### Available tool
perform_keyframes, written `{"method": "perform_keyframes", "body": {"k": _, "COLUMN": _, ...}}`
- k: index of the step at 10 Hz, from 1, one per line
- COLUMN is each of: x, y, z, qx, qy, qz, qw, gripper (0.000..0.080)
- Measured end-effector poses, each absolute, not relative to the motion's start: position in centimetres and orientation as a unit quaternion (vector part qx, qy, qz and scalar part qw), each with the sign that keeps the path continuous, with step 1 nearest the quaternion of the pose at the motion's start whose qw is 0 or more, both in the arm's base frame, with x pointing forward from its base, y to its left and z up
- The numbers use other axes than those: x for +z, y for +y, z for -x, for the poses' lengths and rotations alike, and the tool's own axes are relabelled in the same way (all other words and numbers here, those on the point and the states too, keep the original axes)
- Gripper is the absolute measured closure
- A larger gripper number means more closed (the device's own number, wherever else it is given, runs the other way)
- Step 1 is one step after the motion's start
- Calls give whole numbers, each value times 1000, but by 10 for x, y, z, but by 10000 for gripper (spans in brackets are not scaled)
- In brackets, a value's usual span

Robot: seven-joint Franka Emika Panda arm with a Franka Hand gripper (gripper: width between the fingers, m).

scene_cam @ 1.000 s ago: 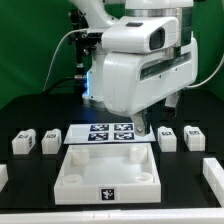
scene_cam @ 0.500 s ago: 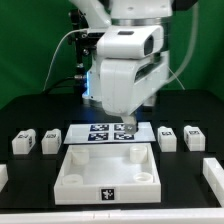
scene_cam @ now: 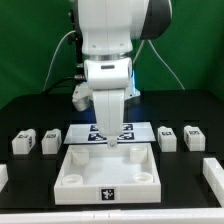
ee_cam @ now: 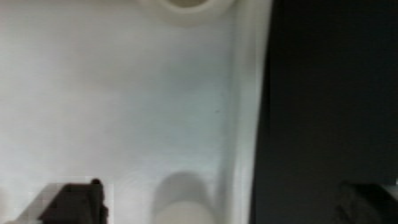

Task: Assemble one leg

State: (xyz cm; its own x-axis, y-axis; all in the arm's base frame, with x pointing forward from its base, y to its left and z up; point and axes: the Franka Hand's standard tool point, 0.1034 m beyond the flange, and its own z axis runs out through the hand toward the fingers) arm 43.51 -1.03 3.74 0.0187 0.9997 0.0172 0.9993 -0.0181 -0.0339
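Several legs, small white tagged blocks, lie on the black table. Two are at the exterior view's left (scene_cam: 23,142) (scene_cam: 50,140) and two at its right (scene_cam: 167,138) (scene_cam: 195,137). My gripper (scene_cam: 112,141) points down over the far rim of the large white tray-like piece (scene_cam: 62,183). It touches no leg. In the wrist view the gripper (ee_cam: 222,205) is open and empty. Its dark fingertips (ee_cam: 71,203) stand wide apart, over the tray piece's white surface (ee_cam: 125,110) and the black table (ee_cam: 329,100). A round corner socket (ee_cam: 187,5) shows at the picture's edge.
The marker board (scene_cam: 95,132) lies behind the tray piece, partly hidden by my gripper. More white parts show at the exterior view's left edge (scene_cam: 3,175) and right edge (scene_cam: 213,176). Cables and green walls are at the back.
The arm has swung toward the exterior view's left and turned its wrist. The gripper moved from over the marker board's right end to the tray piece's far rim. No part has moved.
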Motion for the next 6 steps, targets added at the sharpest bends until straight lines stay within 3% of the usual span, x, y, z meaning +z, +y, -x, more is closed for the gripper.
{"method": "perform_keyframes", "body": {"k": 3, "x": 14, "y": -18, "z": -426, "qx": 2, "qy": -694, "qz": 720, "qw": 22, "gripper": 150}}
{"method": "perform_keyframes", "body": {"k": 6, "x": 9, "y": -21, "z": -428, "qx": -4, "qy": -689, "qz": 724, "qw": 18, "gripper": 200}}
